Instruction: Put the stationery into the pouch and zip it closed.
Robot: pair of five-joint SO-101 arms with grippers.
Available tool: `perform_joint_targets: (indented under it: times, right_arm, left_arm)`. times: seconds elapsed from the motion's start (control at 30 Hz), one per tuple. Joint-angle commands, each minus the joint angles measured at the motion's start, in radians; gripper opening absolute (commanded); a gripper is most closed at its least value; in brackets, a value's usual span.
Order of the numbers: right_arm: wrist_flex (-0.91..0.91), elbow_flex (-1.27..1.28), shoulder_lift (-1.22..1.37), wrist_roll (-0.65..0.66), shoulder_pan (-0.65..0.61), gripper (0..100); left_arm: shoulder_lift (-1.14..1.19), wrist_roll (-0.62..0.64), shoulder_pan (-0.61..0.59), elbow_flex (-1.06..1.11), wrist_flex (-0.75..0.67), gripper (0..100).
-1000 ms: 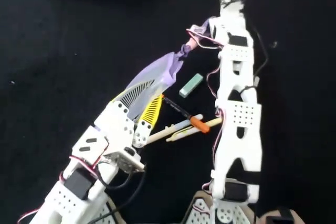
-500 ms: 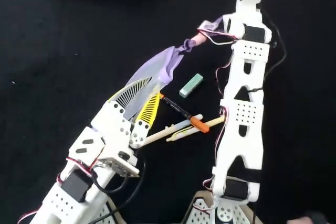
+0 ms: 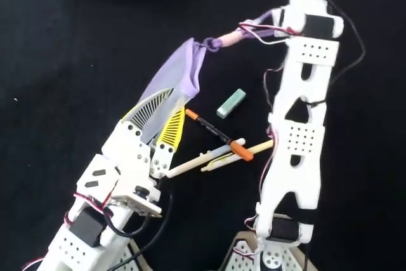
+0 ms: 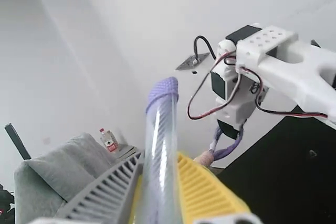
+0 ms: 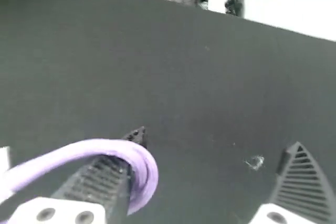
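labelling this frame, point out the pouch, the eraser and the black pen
pouch [image 3: 181,74], high view, middle of the purple fabric
eraser [image 3: 231,103], high view, centre of the green block
black pen [image 3: 216,132], high view, middle of the dark barrel

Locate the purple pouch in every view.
High view: pouch, stretched diagonally left of the green eraser, held by left gripper.
Left wrist view: its edge rising between that gripper's fingers.
Right wrist view: its purple loop hooked on right gripper.
Shared landmark: black table.
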Motion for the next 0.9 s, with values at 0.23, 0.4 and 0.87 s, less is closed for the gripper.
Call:
perform_joint_targets:
  times: [0.23, 0.4, 0.87]
  right_arm:
    - [0.172, -0.047, -0.343, 0.002, -0.167, 38.9]
    - [0.249, -0.045, -0.437, 0.003, -0.236, 38.9]
    - [0.247, 0.176, -0.7, 0.061, -0.345, 39.0]
  left_arm:
    - [-0.017, 0.009, -0.005, -0.008, -0.017, 3]
    - [-0.017, 0.009, -0.008, -0.008, -0.015, 3]
    - [-0.017, 0.008, -0.016, -0.005, -0.015, 3]
